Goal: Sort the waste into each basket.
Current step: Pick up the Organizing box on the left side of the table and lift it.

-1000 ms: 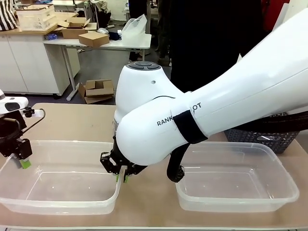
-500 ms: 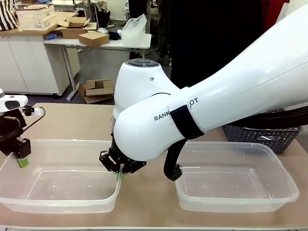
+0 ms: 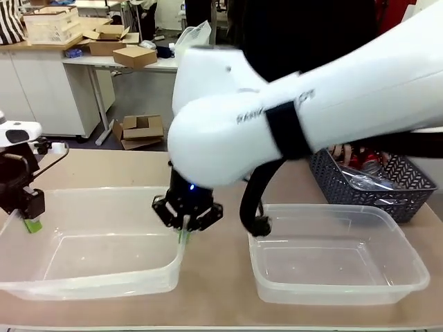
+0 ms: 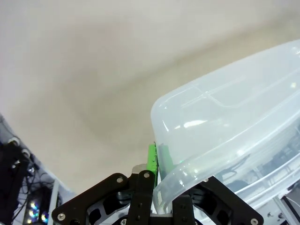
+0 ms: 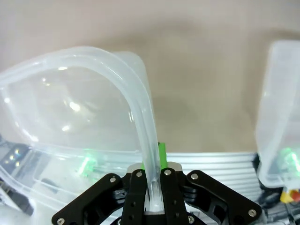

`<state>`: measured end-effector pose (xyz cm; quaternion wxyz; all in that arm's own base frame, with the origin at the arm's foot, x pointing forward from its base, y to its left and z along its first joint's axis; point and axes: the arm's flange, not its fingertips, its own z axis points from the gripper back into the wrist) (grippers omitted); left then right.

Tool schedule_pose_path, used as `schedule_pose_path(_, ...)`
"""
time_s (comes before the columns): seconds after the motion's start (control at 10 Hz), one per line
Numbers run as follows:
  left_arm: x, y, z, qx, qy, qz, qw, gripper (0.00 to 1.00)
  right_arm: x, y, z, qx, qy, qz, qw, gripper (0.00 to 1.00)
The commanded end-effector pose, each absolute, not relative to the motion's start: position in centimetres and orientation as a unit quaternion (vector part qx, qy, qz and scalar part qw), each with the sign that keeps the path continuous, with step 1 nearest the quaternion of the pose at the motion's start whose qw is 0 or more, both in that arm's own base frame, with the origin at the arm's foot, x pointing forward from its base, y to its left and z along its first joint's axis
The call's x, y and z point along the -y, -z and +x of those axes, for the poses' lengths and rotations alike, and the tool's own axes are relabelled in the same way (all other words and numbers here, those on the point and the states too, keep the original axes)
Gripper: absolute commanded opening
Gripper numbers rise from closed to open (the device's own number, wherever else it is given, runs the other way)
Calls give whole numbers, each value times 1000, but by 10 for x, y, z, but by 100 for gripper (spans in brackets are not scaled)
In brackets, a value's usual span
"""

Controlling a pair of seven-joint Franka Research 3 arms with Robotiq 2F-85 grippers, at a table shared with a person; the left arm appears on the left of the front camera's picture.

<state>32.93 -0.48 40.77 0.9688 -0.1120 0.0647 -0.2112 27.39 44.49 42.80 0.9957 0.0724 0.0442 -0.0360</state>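
A: What has been changed in the last second?

B: Both sets of jaws have been closed. The left end effector is now clamped on the left rim of the left tub. The right end effector is pinched on its right rim, and in the right wrist view the clear lip is seen squeezed between the green pads.

A: Has the tub been moved?

B: It appears so. Its right end is seen higher and shifted a little toward the right tub, so a two-sided lift is judged to have been started. The right arm has also been raised, and the grey basket at the far right edge of the tabletop has been uncovered.

A: And where is the waste?

B: The waste is seen heaped in that grey basket. Red cans and what looks like clear plastic can be made out above its rim. Both tubs look empty.

A: What is meant by this for the task?

B: No sorting is judged to have been done yet — the left tub is only being repositioned. Both ends would need to be kept level, since the thin rim could be bent or let slip from the pads.
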Motion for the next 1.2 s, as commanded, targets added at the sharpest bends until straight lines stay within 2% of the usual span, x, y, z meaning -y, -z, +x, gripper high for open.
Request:
schedule_pose_path(0.0,29,-454,321,-49,260,-93,960,0,-393,-476,279,-37,32,54,997,0)
schedule_pose_path(0.1,46,-489,337,-19,268,-99,958,0,-375,-502,275,-21,42,47,998,0)
schedule_pose_path(0.3,69,-533,348,30,292,-138,946,0,-355,-514,273,-9,52,57,997,0)
schedule_pose_path(0.4,63,-499,328,-2,257,-108,960,0,-390,-512,268,-18,52,62,997,0)
schedule_pose_path(0.8,63,-499,328,-2,257,-108,960,0,-390,-512,268,-18,52,62,997,0)
schedule_pose_path(0.9,65,-497,333,-7,242,-115,963,5,-392,-512,261,-17,46,58,997,4)
schedule_pose_path(1.1,85,-498,373,-35,253,-143,956,5,-338,-516,298,13,105,13,994,4)
